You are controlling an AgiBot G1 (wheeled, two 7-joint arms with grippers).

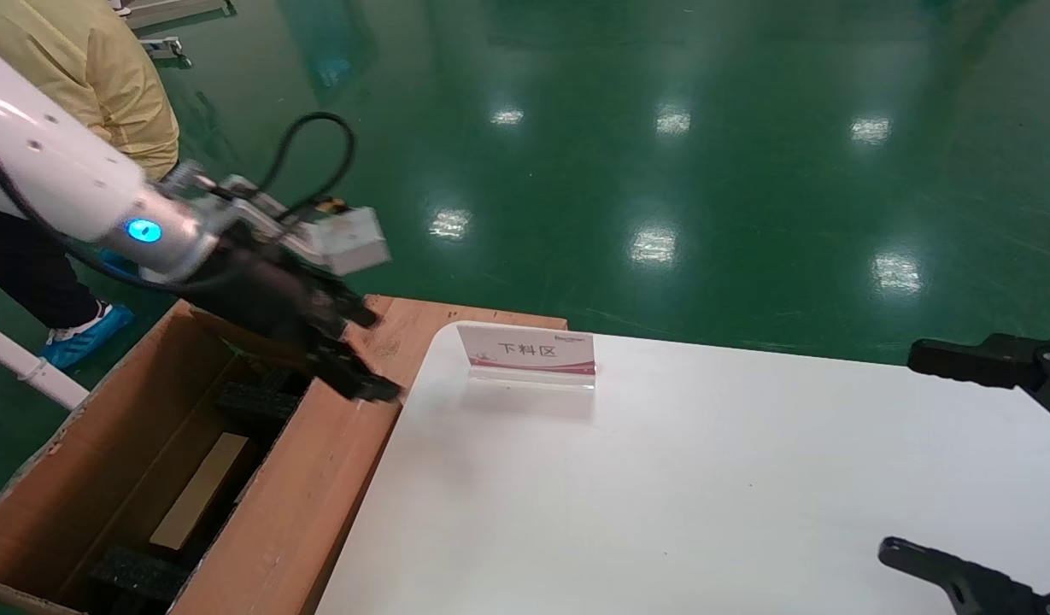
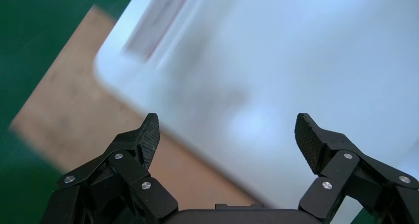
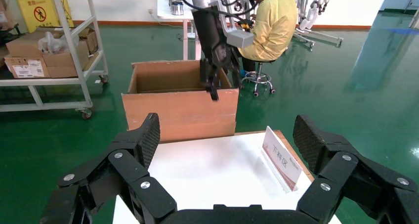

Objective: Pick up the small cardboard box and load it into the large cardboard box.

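The large cardboard box [image 1: 106, 444] stands open on the floor at the table's left edge, reddish-brown, with black foam pads [image 1: 251, 401] inside. Down between the pads lies the small cardboard box [image 1: 202, 489], its pale tan face up. My left gripper [image 1: 371, 354] hangs open and empty over the big box's near flap [image 2: 74, 125], by the table corner. The left wrist view shows the left gripper [image 2: 227, 122], flap and table. My right gripper [image 1: 905, 453] is open and empty over the table's right edge. Its wrist view shows the right gripper [image 3: 226, 120], the large cardboard box [image 3: 180, 110] and the left gripper [image 3: 213, 88].
A white table [image 1: 661, 495] carries a small sign stand [image 1: 529, 352] near its back left corner. A person in yellow [image 1: 97, 68] sits behind the big box. A shelf cart [image 3: 49, 51] with cartons stands farther off on the green floor.
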